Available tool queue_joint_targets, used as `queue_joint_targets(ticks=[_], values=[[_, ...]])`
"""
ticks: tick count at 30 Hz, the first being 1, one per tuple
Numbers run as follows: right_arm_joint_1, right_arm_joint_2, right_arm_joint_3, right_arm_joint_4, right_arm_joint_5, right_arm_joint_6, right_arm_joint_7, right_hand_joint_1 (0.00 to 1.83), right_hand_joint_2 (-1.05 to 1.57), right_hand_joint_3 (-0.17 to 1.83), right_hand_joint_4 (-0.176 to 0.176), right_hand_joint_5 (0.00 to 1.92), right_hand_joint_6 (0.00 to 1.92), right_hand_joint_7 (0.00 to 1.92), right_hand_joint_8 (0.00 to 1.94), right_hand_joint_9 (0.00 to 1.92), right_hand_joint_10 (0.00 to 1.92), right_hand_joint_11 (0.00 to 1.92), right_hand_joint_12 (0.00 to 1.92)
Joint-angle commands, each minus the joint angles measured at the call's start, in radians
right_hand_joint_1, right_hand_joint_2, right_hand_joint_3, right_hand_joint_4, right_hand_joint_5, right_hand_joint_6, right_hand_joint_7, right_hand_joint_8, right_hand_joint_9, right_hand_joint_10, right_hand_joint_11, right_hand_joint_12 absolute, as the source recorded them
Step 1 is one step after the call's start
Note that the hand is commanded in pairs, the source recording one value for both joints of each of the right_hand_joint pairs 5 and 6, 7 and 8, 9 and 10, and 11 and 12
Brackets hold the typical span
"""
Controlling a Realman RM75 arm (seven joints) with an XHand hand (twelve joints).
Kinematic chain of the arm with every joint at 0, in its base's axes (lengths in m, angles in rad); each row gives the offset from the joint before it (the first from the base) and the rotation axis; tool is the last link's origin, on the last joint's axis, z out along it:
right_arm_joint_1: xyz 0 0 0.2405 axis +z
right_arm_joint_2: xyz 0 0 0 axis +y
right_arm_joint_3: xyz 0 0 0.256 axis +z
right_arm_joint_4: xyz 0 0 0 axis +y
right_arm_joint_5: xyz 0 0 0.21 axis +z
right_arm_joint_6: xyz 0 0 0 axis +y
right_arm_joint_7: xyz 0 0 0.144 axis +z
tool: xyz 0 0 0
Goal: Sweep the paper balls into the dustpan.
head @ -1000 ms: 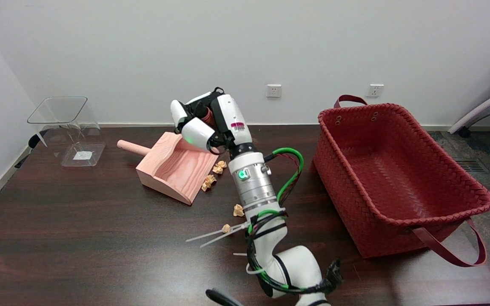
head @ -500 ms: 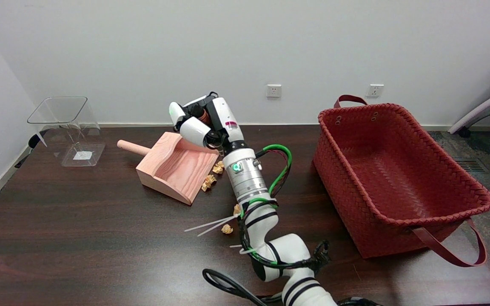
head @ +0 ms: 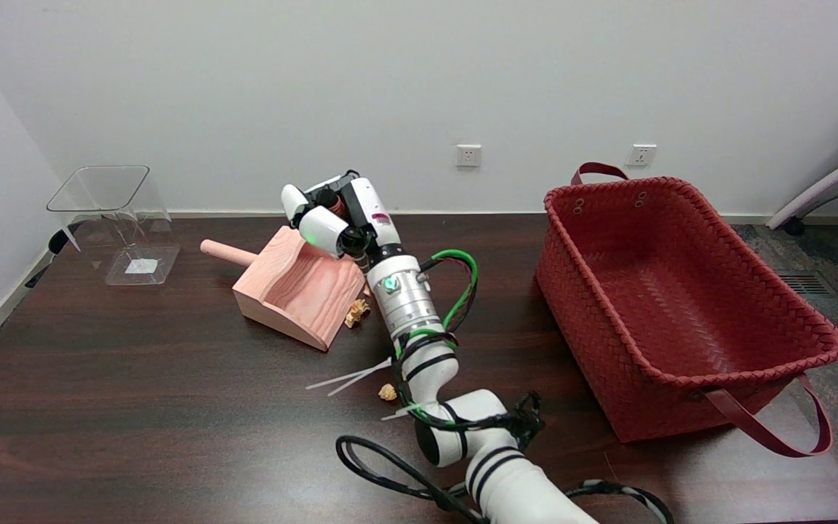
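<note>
A plain white wall (head: 244, 87) with two white sockets (head: 468, 155) fills the upper frame; grey carpet (head: 819, 269) lies at right.

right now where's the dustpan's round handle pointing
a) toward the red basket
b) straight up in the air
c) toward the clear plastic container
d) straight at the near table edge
c: the dustpan lies flat on the table with its round handle sticking out to the picture's left, toward the clear plastic container, and away from the red basket.

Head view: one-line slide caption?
Right hand above wooden dustpan; paper balls still on table at its mouth.
</note>
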Motion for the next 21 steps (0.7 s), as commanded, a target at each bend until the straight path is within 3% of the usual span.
queue_joint_targets(ticks=[1,10,21], values=[[0.244,-0.048,0.187,-0.335,0.0,-0.071,-0.022,1.02,1.57,1.05,0.0,1.92,1.92,1.92,1.92,1.92,1.92,1.92,1.92],[0.366,-0.061,0.295,-0.484,0.0,-0.091,-0.022,1.04,1.57,1.0,0.0,1.92,1.92,1.92,1.92,1.92,1.92,1.92,1.92],[0.531,-0.059,0.53,-0.749,-0.002,-0.346,-0.128,0.99,1.57,0.84,0.0,1.92,1.92,1.92,1.92,1.92,1.92,1.92,1.92]])
